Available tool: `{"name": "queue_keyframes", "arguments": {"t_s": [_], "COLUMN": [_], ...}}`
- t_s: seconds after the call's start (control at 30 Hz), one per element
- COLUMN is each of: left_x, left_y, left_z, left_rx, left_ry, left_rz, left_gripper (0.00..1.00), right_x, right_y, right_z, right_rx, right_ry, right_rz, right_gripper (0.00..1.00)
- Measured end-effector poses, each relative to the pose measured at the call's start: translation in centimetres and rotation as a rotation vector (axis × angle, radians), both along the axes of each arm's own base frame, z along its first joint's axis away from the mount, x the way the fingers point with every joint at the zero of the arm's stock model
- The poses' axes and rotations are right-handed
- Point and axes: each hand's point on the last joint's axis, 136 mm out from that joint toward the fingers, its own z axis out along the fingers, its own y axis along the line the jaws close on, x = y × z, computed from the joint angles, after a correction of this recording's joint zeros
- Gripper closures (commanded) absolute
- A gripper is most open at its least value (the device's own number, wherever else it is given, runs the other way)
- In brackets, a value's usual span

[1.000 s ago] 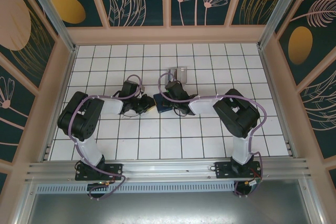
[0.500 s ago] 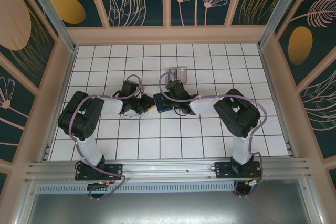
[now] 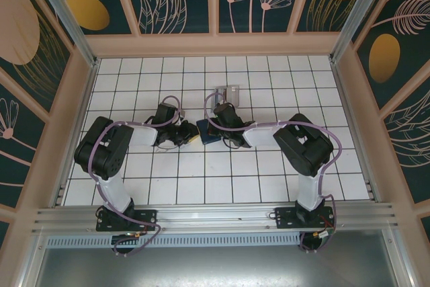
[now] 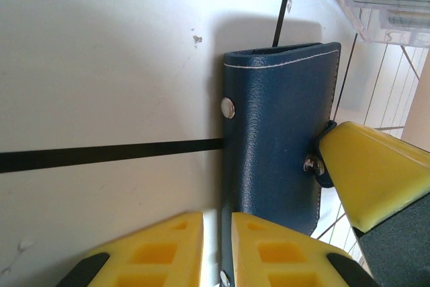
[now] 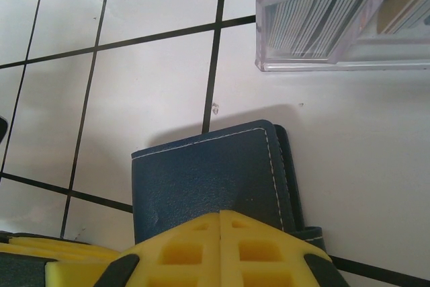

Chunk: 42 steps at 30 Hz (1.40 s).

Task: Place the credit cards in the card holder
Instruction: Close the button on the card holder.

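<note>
The card holder (image 4: 282, 139) is a closed navy wallet lying on the white tiles in the middle of the table (image 3: 205, 140). My left gripper (image 4: 216, 223) is shut on its near edge, and a thin strip of the navy cover runs between the yellow fingers. My right gripper (image 5: 220, 216) is shut on the card holder's thin snap tab. One right finger shows in the left wrist view, against the wallet's snap tab (image 4: 316, 165). The credit cards (image 5: 316, 25) stand on edge in a clear plastic box just beyond the wallet.
The clear box (image 3: 228, 92) sits about one tile behind the card holder. Both arms meet at the table's centre, left gripper (image 3: 187, 136) and right gripper (image 3: 216, 132) close together. Wooden walls enclose the tiled floor on three sides.
</note>
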Motion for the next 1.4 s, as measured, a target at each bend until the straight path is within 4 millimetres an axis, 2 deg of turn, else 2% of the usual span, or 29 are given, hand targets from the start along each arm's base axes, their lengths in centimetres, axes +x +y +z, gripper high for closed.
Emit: {"name": "queue_keyframes", "arguments": {"t_s": [0.23,0.93,1.03,1.2,1.4], "left_x": [0.0,0.2,0.0,-0.1,0.6], "left_y": [0.0,0.0,0.9,4.5,7.6], "left_z": [0.0,0.1,0.1,0.4,2.0], "left_rx": [-0.003,-0.072,-0.082,-0.065,-0.069], "left_ry": [0.002,0.01,0.008,0.002,-0.047], "left_rz": [0.001,0.023,0.04,0.122,0.197], "left_gripper": [0.8,0.83,0.83,0.82,0.82], "right_x": [-0.2,-0.5,-0.7,-1.1,-1.3], "right_y": [0.1,1.1,1.5,1.8,1.4], "right_z": [-0.1,-0.7,-0.7,-1.0,-1.0], "right_rx": [-0.027,-0.286,-0.267,-0.198,-0.081], "right_ry": [-0.021,-0.245,-0.26,-0.294,-0.317], "right_rz": [0.014,-0.029,-0.029,-0.042,-0.037], "right_gripper": [1.0,1.0,1.0,1.0,1.0]}}
